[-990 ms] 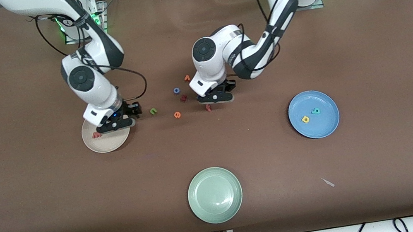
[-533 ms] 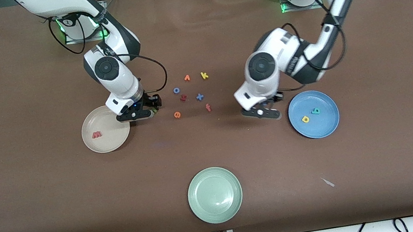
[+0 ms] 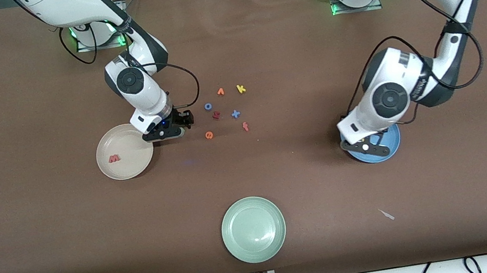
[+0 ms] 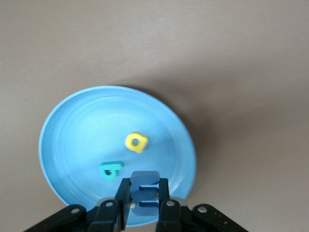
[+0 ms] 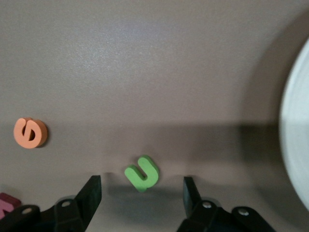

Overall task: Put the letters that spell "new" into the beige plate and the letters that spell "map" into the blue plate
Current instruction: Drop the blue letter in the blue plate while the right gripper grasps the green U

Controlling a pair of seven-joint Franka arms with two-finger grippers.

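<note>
The left gripper (image 4: 145, 205) hangs over the blue plate (image 4: 72, 130), its fingers pinching the blue m (image 4: 145, 186); on this plate lie the yellow letter (image 4: 136, 142) and, at about seven o'clock from it in the left wrist view, the teal letter (image 4: 111, 170); the right gripper (image 5: 141, 191) is over the green n (image 5: 141, 172) with fingers spread on both sides of it, just beside the beige plate (image 3: 130, 168); this plate holds the pinkish-red w (image 3: 114, 158); the orange e (image 3: 209, 135) lies on the table near the loose letters.
</note>
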